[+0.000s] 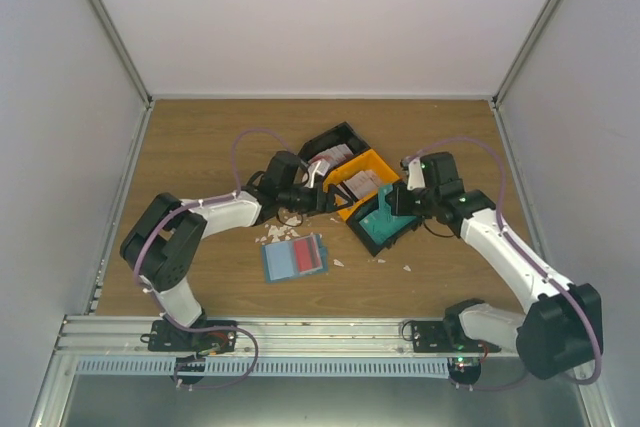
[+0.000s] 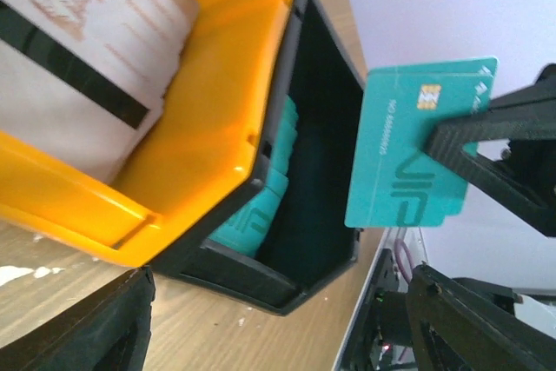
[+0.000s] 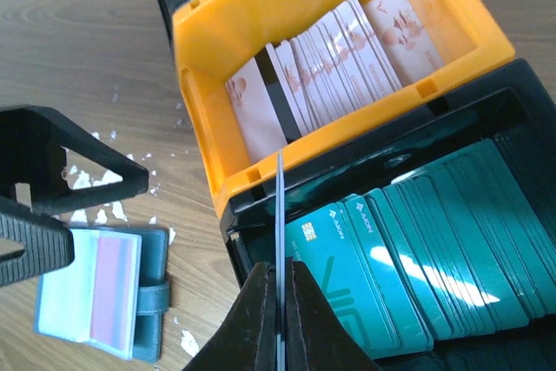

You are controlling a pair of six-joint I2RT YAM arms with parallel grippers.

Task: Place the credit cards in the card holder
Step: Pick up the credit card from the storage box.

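My right gripper (image 3: 280, 301) is shut on a teal credit card (image 3: 281, 206), held upright and edge-on above the black tray (image 3: 521, 76) of teal cards (image 3: 434, 249). In the left wrist view that card (image 2: 417, 145) faces me, and a second teal edge shows just behind it. My left gripper (image 2: 278, 327) stands open with nothing between its fingers, beside the orange tray (image 2: 217, 84). From above, the left gripper (image 1: 318, 197) and right gripper (image 1: 395, 202) face each other across the trays. The card holder (image 1: 295, 257) lies open on the table with a red and a whitish card in it, also visible in the right wrist view as the holder (image 3: 155, 267).
The orange tray (image 3: 217, 67) holds a row of whitish cards (image 3: 347, 58). A second black tray (image 1: 335, 152) sits behind it. White scraps (image 1: 275, 234) litter the wood near the holder. Grey walls enclose the table.
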